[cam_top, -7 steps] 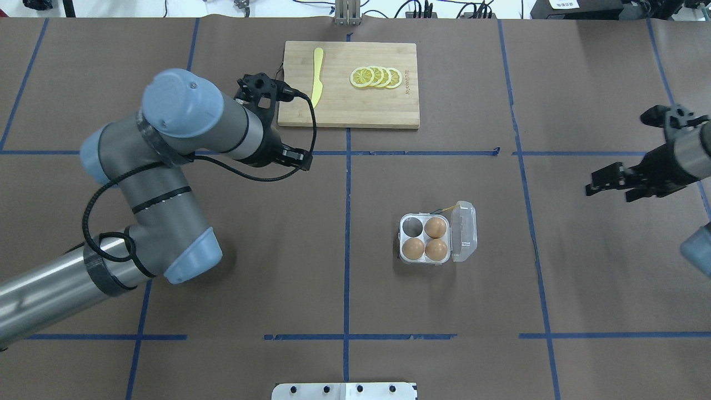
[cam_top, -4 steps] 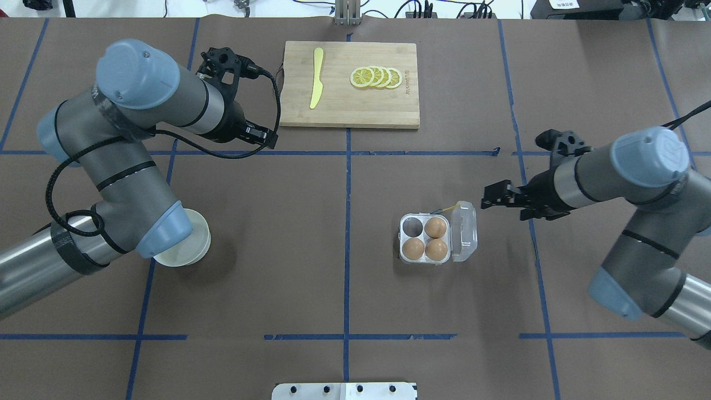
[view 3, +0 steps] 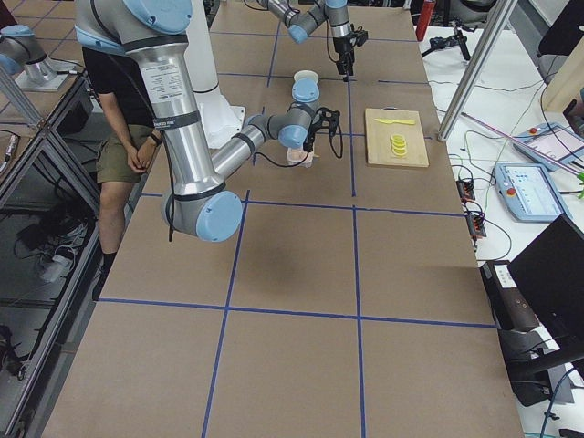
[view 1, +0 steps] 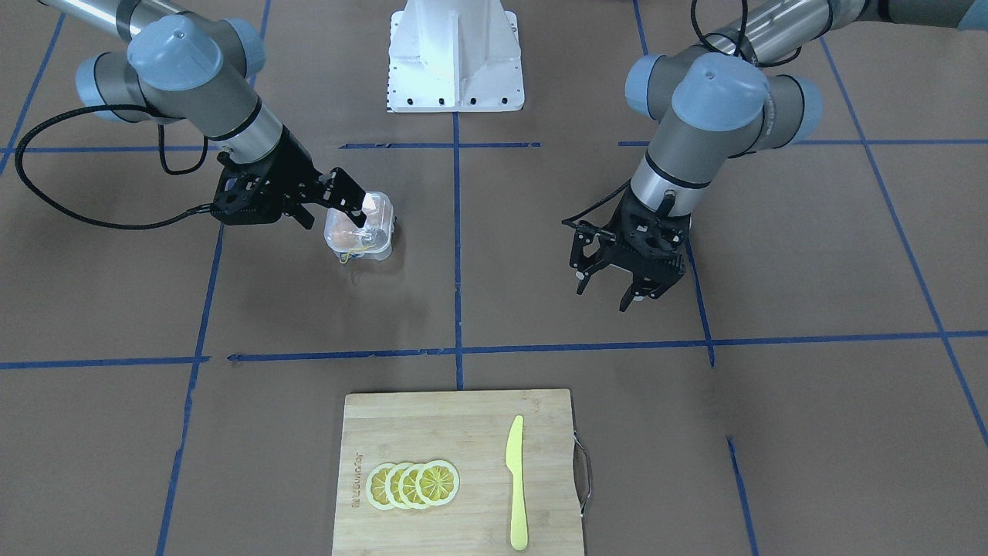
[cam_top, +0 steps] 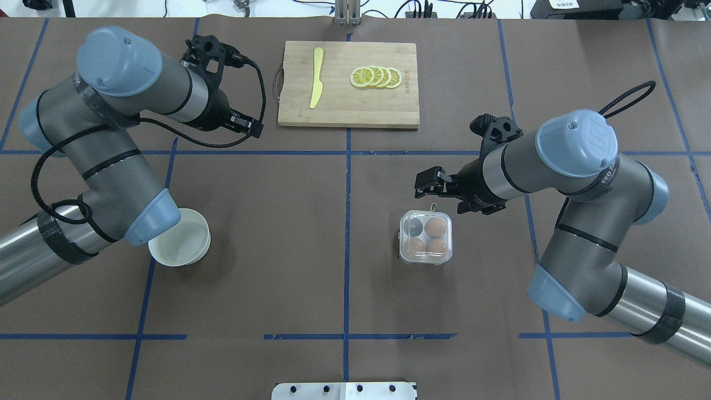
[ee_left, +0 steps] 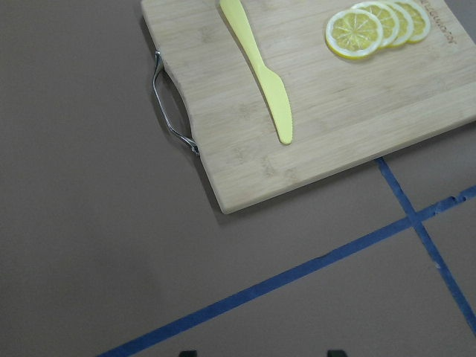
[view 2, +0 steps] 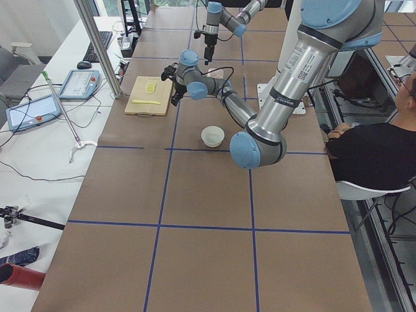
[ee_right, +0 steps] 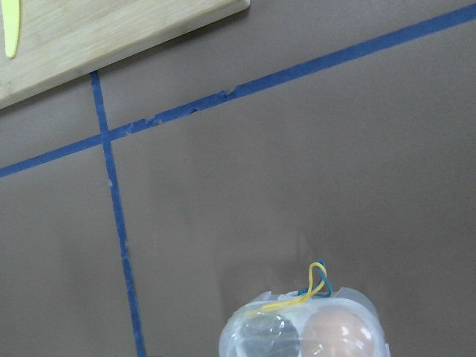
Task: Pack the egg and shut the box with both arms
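Note:
The clear box [cam_top: 425, 236] stands right of the table's centre with its domed lid down over the cells. Three tan eggs [cam_top: 436, 226] show through the lid; the far-left cell is empty. Yellow string [ee_right: 309, 291] sticks out at the box's far side. My right gripper [cam_top: 429, 184] is open at the box's far edge. In the front view one finger [view 1: 349, 199] hovers over the lid of the box [view 1: 370, 232]. My left gripper [cam_top: 244, 123] is open and empty, far off by the cutting board, with its fingers pointing down [view 1: 607, 300].
A bamboo cutting board [cam_top: 348, 105] with a yellow knife [cam_top: 316, 78] and lemon slices [cam_top: 376, 76] lies at the far centre. A round white bowl [cam_top: 179, 244] stands at the left under my left arm's elbow. The white pedestal [view 1: 455, 54] is at the near edge.
My right arm swept in from the right to the box. The lid, open to the right before, now lies over the eggs. My left arm drew back left, uncovering the bowl.

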You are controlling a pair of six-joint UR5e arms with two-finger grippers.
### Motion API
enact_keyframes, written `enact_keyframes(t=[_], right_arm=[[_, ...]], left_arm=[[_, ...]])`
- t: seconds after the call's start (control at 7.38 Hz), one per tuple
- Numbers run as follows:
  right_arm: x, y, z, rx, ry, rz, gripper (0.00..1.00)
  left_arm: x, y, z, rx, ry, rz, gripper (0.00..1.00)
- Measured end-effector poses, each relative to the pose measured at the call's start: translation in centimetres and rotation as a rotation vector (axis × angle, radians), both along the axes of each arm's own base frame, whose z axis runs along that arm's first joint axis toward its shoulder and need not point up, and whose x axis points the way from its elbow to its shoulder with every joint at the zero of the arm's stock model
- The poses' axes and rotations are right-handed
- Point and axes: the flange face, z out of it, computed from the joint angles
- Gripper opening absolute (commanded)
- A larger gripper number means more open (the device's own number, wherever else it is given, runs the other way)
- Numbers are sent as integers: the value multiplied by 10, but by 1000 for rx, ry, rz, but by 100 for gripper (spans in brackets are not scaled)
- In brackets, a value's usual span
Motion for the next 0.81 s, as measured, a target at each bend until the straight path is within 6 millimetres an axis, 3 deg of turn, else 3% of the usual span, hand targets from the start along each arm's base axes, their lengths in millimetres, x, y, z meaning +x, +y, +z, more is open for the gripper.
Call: enact_keyframes(t=[0.27, 0.41, 0.54, 0.81], right_arm=[[25, 4, 5, -19, 13, 6, 100], [50, 0, 23, -40, 27, 15, 100], [82, -8, 46, -56, 46, 23, 100], [168, -19, 114, 5, 111, -30, 100]], left_arm=[[-30, -5, 19, 17, -16, 24, 67], [-53, -4, 36, 26, -29, 38, 85], [-76, -1, 53, 26, -44, 35, 99], [-131, 5, 95, 33, -82, 45, 99]])
